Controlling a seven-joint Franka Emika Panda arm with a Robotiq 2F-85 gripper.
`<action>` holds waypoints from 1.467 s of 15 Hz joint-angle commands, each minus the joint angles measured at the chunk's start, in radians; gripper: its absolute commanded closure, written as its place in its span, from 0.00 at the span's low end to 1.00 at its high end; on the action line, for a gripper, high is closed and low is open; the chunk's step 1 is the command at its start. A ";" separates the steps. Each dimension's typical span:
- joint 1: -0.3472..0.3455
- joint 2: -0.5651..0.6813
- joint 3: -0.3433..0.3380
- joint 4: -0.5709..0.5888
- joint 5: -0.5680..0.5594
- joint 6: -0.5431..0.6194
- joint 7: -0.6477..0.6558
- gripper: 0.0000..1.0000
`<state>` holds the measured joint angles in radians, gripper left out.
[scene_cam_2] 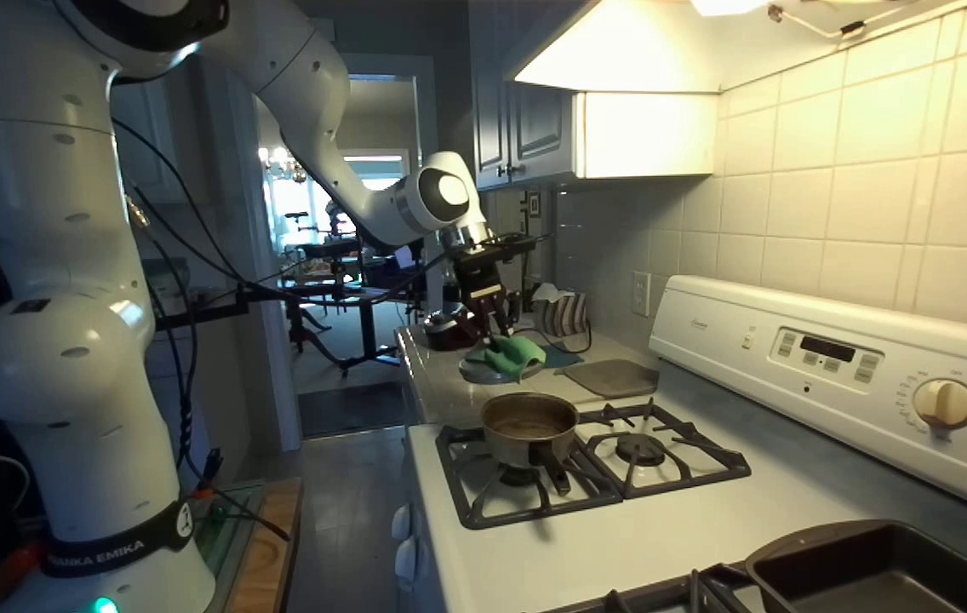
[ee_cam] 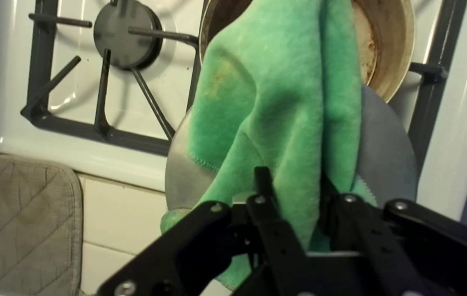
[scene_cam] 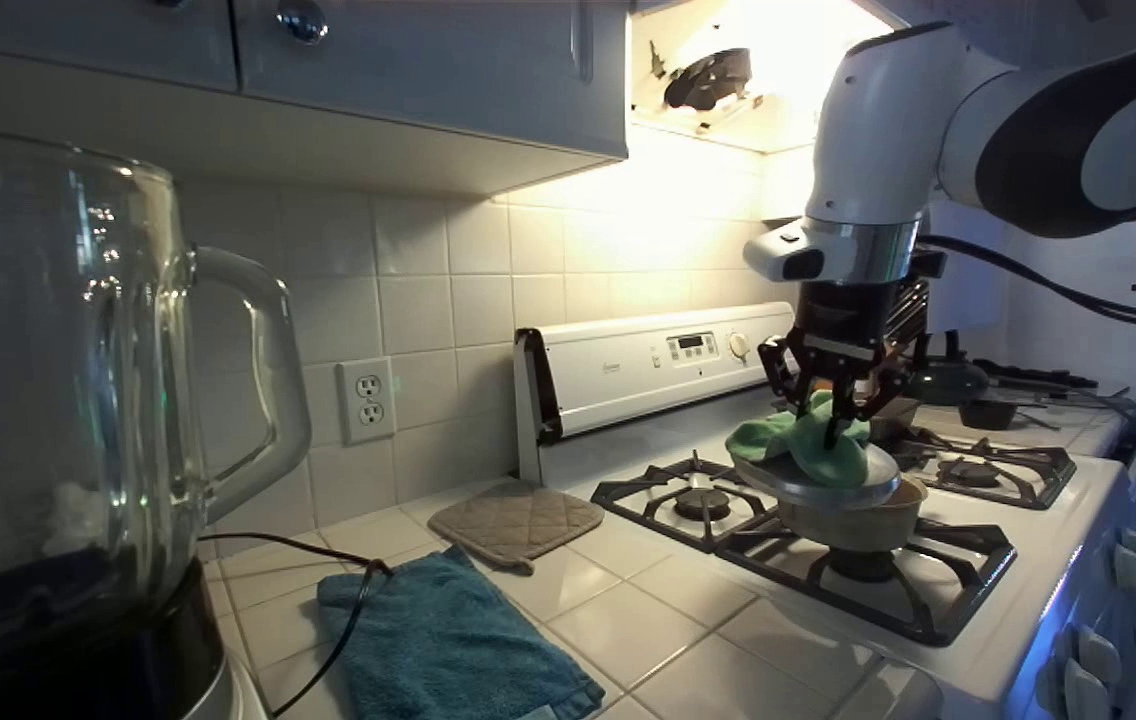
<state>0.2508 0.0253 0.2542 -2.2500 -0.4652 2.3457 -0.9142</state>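
My gripper (scene_cam: 820,415) points down, its fingers closed around a bunched green cloth (scene_cam: 778,440). In the wrist view the cloth (ee_cam: 274,102) lies between the two fingers (ee_cam: 295,176). The cloth drapes over a round grey metal lid (ee_cam: 389,152), hiding its middle; whether a knob is pinched underneath cannot be seen. The lid (scene_cam: 863,492) appears raised and slightly tilted, near a metal pot (scene_cam: 853,525) on the front burner. In an exterior view the lid (scene_cam_2: 479,375) is beyond the pot (scene_cam_2: 529,430), whose top is uncovered and whose dark handle points toward that camera.
A quilted grey pot holder (scene_cam: 518,520) and a folded blue towel (scene_cam: 458,640) lie on the tiled counter beside a glass blender (scene_cam: 58,400). Black grates (scene_cam_2: 679,451) cover the stove. A dark baking pan (scene_cam_2: 892,570) sits on it. The stove's back panel (scene_cam: 628,365) rises behind.
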 commanded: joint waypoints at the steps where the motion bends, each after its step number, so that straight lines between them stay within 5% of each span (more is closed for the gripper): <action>1: 0.015 0.058 0.019 0.056 0.041 0.010 -0.115 0.93; 13: 0.055 0.251 0.089 0.191 0.053 0.005 -0.313 0.93; 22: 0.107 0.378 0.095 0.255 0.008 0.094 -0.315 0.93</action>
<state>0.3494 0.3468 0.3518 -2.0398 -0.4421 2.3940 -1.2072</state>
